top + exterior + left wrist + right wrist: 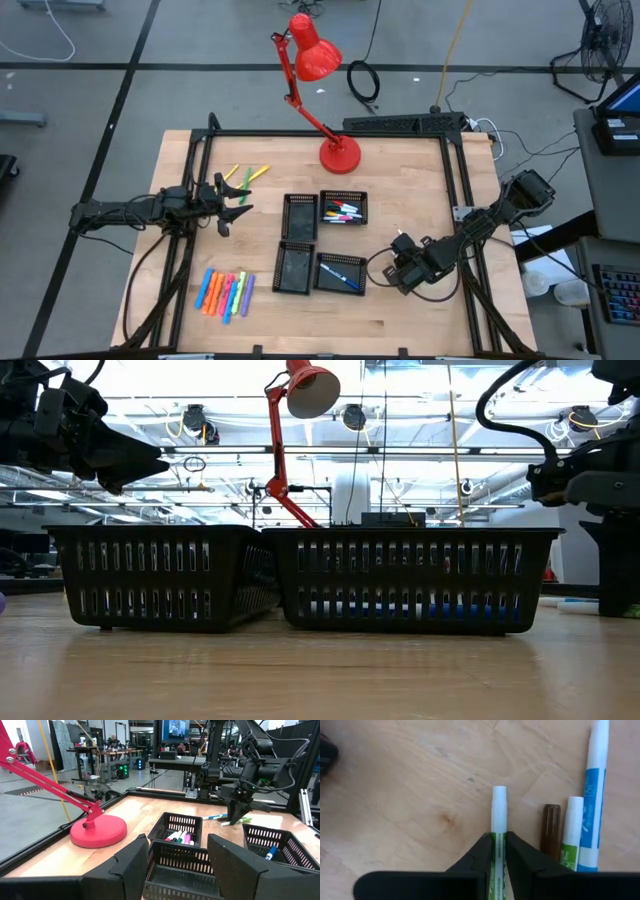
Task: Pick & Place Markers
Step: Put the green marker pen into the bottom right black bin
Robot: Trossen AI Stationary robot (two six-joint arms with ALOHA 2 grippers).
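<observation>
A green-banded white marker [498, 827], lying on the worktop [410, 795] beside three other markers [575, 830], is being gripped by the right pincer [498, 851]. The left pincer [175, 865] is being held open to the left of the trays [298, 216].

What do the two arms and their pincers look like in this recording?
Both arms are dark, nearly black, built of jointed segments with black cables looping alongside. The left pincer has two broad, angular black fingers with flat faces. The right pincer has matching matte black fingers tapering to wedge-like tips. No markings can be made out on either.
</observation>
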